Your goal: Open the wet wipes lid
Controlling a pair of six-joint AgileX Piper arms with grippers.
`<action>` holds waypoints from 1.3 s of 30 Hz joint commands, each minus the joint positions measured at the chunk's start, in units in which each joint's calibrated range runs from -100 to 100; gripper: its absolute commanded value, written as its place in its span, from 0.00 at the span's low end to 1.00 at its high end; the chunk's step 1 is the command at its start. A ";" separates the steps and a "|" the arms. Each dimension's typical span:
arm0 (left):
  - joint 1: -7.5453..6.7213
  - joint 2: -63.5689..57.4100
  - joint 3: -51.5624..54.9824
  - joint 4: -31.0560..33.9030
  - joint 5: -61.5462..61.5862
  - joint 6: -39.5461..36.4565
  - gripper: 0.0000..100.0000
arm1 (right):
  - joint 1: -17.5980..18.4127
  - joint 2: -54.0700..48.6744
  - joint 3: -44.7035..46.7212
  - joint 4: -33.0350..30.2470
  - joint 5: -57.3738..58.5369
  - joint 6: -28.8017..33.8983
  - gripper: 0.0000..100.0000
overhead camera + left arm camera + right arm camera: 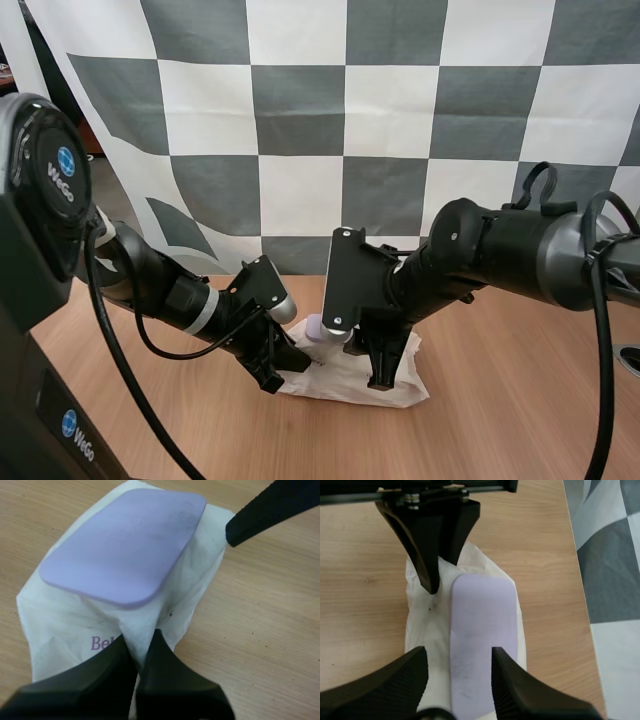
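Note:
The pack of wet wipes point(345, 382) lies flat on the table, a white crinkled wrapper with a lilac lid point(320, 328) that is down. My left gripper point(270, 378) is shut, its two fingers together as a wedge, tips pinching a fold of the wrapper point(75, 630) just off the lid's point(122, 542) short end. My right gripper point(383, 368) stands open over the opposite end of the pack. Its fingers point(520, 690) straddle the lid point(481, 640) there, one above the wrapper point(427, 625), the other over the lid's far edge. The left gripper point(437, 575) faces it.
The wooden table point(520, 400) has bare room around the pack on all sides. Its far edge point(572, 555) runs close beside the pack. The two arms meet over the pack, close together.

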State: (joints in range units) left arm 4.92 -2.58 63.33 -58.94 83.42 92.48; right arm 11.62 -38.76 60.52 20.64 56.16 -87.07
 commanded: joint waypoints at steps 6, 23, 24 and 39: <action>0.00 0.00 -0.10 0.39 -0.12 0.86 0.00 | 1.09 0.05 -0.05 -2.95 -3.77 2.47 0.65; 0.00 0.00 -0.10 0.64 0.58 0.86 0.00 | 1.41 1.51 0.07 -2.45 -0.03 3.16 0.65; 0.00 0.00 -0.10 0.64 0.58 0.86 0.00 | 1.41 2.02 0.07 -2.58 -0.50 3.16 0.65; 0.00 0.00 -0.10 0.91 0.77 0.86 0.00 | 1.50 5.34 0.07 -2.58 -6.28 3.16 0.27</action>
State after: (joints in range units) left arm 4.92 -2.58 63.33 -58.09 84.19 92.48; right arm 13.11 -33.46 60.52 18.08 50.09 -83.97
